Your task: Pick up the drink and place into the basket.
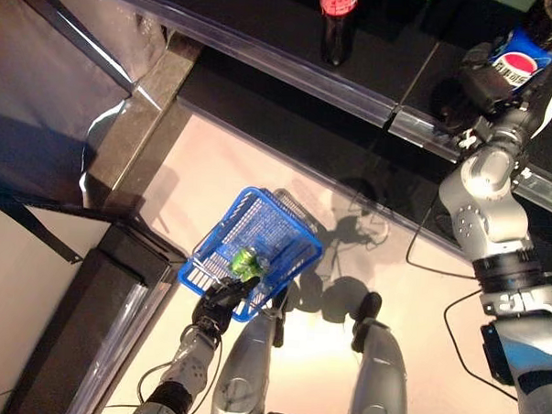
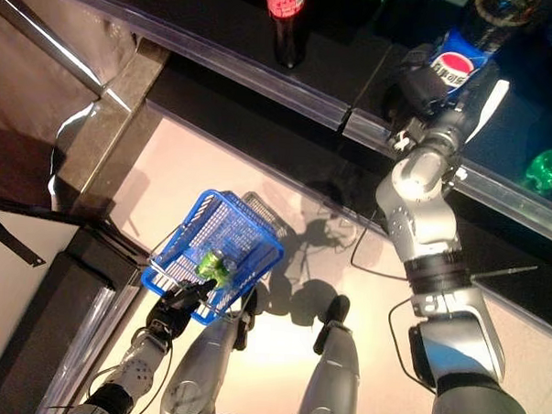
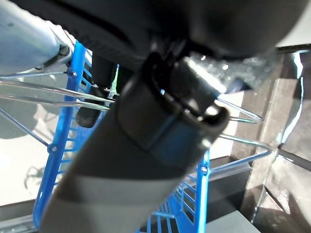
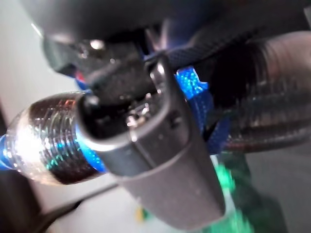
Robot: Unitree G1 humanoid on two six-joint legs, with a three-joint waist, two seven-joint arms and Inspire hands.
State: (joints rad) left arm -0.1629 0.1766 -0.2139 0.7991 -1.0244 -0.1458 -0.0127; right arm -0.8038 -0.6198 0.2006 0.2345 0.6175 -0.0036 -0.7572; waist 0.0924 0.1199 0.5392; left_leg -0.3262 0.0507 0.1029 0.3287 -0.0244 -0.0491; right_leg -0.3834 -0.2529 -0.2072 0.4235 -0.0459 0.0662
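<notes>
A: Where's the drink?
B: The blue-labelled cola bottle [image 2: 459, 52] is held in the right hand over the dark shelf [image 2: 219, 49] at the far right. In the right wrist view the fingers [image 4: 160, 145] are curled round the bottle's dark body, over the blue label, so that hand is closed on it.
A: And the basket?
B: The blue basket [image 1: 221, 250] hangs low on the left, well apart from that bottle, above the pale floor [image 1: 214, 168]. The left hand [image 1: 219, 305] is above its near edge; the left wrist view shows its fingers wrapped over the basket's wire handles [image 3: 233, 141], gripping them.
A: Anything in it?
B: A green bottle [image 1: 247, 261] lies inside, near the left hand.
A: Other drinks?
B: A red-labelled cola bottle [image 1: 337, 17] stands upright further left on the shelf, and something green [image 2: 548, 164] shows at the right edge; I cannot tell what it is
</notes>
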